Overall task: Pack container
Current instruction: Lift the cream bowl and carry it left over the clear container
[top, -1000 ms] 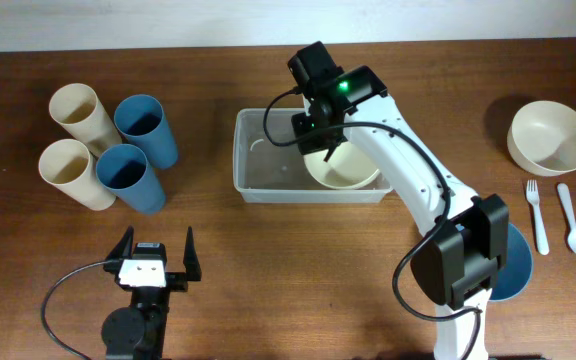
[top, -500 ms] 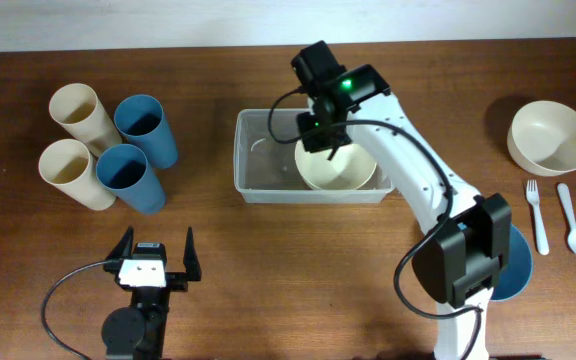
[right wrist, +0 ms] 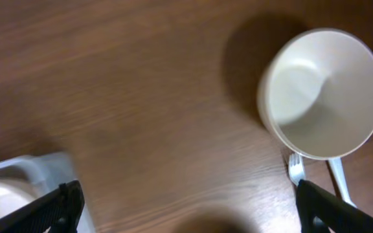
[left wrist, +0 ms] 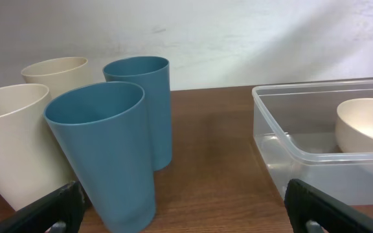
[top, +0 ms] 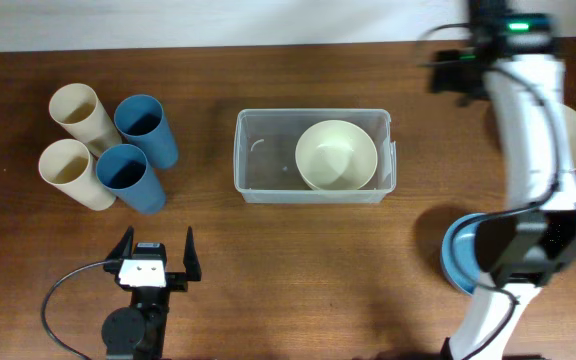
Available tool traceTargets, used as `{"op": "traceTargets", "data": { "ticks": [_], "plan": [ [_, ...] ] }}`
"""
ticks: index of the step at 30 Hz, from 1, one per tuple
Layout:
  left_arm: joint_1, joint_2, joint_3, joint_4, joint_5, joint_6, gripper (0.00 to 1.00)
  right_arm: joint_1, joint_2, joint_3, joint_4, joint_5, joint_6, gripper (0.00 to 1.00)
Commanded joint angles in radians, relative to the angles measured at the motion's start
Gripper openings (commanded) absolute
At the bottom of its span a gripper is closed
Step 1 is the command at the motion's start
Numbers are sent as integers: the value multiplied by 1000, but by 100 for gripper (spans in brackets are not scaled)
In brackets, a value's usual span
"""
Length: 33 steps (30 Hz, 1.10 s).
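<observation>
1. the container (top: 264, 165) sits mid-table toward the far side, with one cream bowl (top: 336, 155) in its right half; its left half is bare.
2. left to pack, i judge: the second cream bowl (right wrist: 322, 94) at far right, the blue bowl (top: 458, 265), the cups (top: 146, 128) at left, the fork (right wrist: 295, 169).
3. the right gripper (right wrist: 190, 204) hangs beside the second cream bowl, jaws wide apart, empty.
4. the left gripper (top: 156, 245) rests near left, jaws apart, empty.

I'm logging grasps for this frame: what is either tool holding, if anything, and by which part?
Nothing is held: the left tool and the right tool are both open and empty.
</observation>
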Motion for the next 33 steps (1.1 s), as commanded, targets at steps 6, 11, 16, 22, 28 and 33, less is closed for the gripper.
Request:
{"op": "traceTargets", "data": {
  "ticks": [6, 11, 16, 22, 28, 33],
  "plan": [
    [7, -8, -2, -6, 13, 19, 100, -272, 67, -58, 13, -267, 91, 99],
    [7, -8, -2, -6, 13, 19, 100, -397, 79, -61, 13, -260, 287, 99],
    [7, -8, -2, -6, 13, 19, 100, -498, 104, -63, 5, -219, 423, 99],
    [7, -8, -2, -6, 13, 19, 100, -553, 130, -105, 8, -220, 470, 99],
    [7, -8, -2, -7, 13, 19, 100, -562, 131, -214, 135, -223, 447, 99],
    [7, -8, -2, -6, 13, 19, 100, -560, 131, -301, 231, -227, 447, 99]
  ]
}}
